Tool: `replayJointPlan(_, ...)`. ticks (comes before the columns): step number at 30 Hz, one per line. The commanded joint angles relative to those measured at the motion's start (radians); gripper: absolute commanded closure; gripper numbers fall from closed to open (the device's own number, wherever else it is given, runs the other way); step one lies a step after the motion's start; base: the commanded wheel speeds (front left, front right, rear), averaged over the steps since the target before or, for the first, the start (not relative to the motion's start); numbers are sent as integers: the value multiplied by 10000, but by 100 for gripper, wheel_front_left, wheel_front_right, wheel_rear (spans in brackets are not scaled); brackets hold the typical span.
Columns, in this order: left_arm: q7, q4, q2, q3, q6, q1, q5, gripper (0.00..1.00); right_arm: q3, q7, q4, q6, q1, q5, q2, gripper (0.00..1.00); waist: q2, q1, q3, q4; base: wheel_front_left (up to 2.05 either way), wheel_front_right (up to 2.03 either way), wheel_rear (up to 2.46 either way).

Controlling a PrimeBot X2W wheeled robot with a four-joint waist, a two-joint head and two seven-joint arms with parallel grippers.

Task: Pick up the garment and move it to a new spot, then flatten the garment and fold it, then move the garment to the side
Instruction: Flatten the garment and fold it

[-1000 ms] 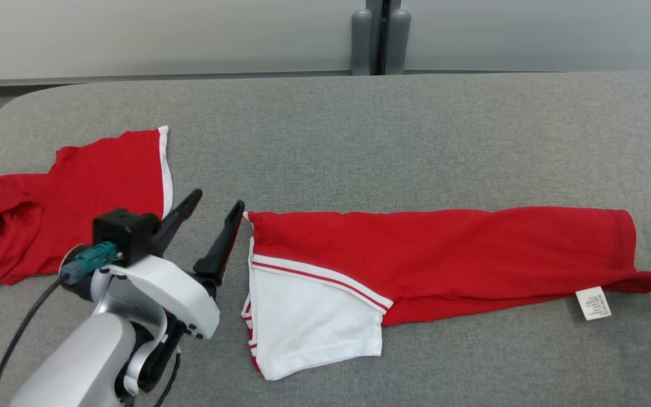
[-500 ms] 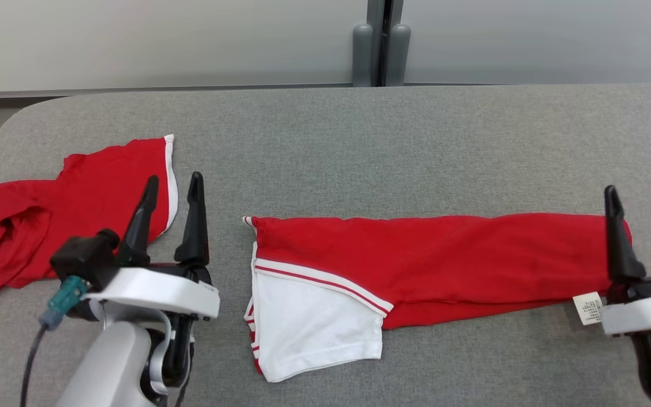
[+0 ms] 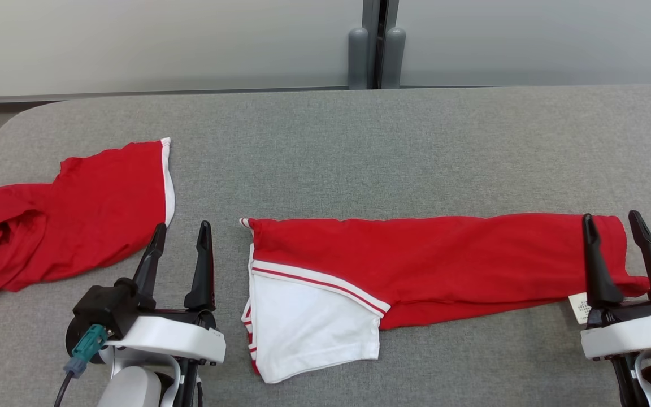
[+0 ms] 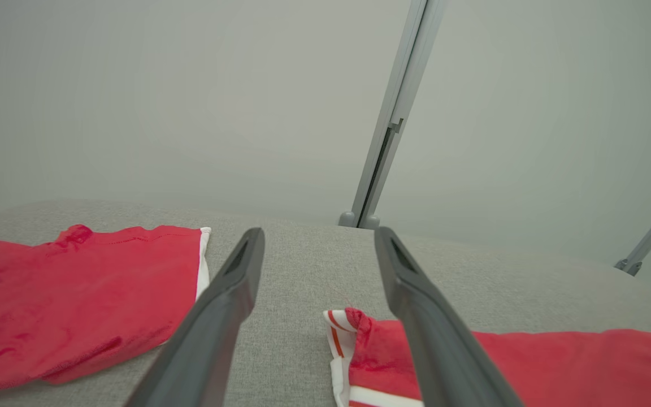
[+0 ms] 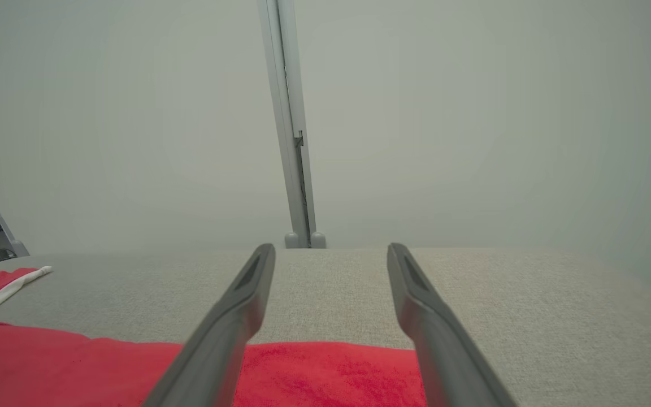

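Observation:
The garment (image 3: pixel 444 260) is red and lies as a long folded strip across the middle of the grey table (image 3: pixel 359 147), with a white sleeve (image 3: pixel 308 328) with red stripes at its left end. My left gripper (image 3: pixel 182 226) stands open just left of that end, touching nothing. In the left wrist view the left gripper (image 4: pixel 319 232) has bare table between its fingers, and the garment's corner (image 4: pixel 359 333) lies by the right finger. My right gripper (image 3: pixel 610 216) is open over the garment's right end. In the right wrist view the right gripper (image 5: pixel 331 247) hovers above the red cloth (image 5: pixel 325 373).
A second red garment (image 3: pixel 77 215) with a white hem lies crumpled at the table's left end, close to my left gripper. A white label (image 3: pixel 576 305) sticks out at the strip's right end. A grey wall with a post (image 3: pixel 376 45) runs behind the table.
My left gripper moved away from the garment's left corner, drew back toward me and turned straight. My right gripper came into view at the garment's right end. The camera shifted slightly.

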Motion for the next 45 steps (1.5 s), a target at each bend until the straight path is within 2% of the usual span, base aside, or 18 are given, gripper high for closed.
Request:
replayJointPlan(1, -14, 46, 22, 100, -112, -99, 128, 0, -126, -22, 228, -4, -100, -88, 37, 0, 0, 0, 55, 15, 0, 0, 0)
replayJointPlan(9, -13, 209, -6, -53, -288, -459, 164, 0, -1125, -11, 2552, -4, -908, 268, 388, 0, 0, 0, 554, 164, 0, 0, 0)
replayJointPlan(10, -13, 209, -6, -53, -288, -459, 164, 0, -1125, -11, 2552, -4, -908, 268, 388, 0, 0, 0, 554, 164, 0, 0, 0)
replayJointPlan(18, -14, 354, -4, -209, -273, -677, 56, 0, -2027, -9, 4805, -4, -1793, -158, 452, 0, 0, 0, 930, 331, 0, 0, 0)
replayJointPlan(28, -14, 391, -7, -160, -284, -801, 180, 0, -2158, -10, 6268, -4, -2168, 121, 927, 0, 0, 0, 894, 273, 0, 0, 0)
replayJointPlan(29, -14, 398, -5, -159, -286, -794, 175, 0, -2082, -9, 6372, -4, -2202, 231, 985, 52, 0, 0, 878, 255, 0, 0, 0)
replayJointPlan(30, -14, 404, -5, -159, -289, -783, 188, 0, -2000, -1, 6457, -4, -2232, 358, 1025, 93, 0, 0, 862, 237, 0, 0, 0)
replayJointPlan(31, -14, 413, -7, -165, -289, -772, 201, 0, -1933, 0, 6493, -4, -2257, 468, 1021, 100, 0, 0, 846, 219, 0, 0, 0)
replayJointPlan(37, -14, 431, -6, -190, -264, -680, 216, 0, -2113, -15, 6545, -16, -2256, 832, 426, 100, 0, 0, 717, 122, 0, 0, 0)
replayJointPlan(42, -14, 439, -6, -206, -232, -612, 186, 0, -3205, -17, 6837, -14, -2258, 42, -622, 100, 0, 0, 607, 47, 0, 0, 0)
replayJointPlan(45, -14, 421, -6, -219, -220, -646, 148, 0, -3834, -17, 6901, -13, -2340, -394, -832, 100, 0, 0, 601, 35, 0, 0, 0)
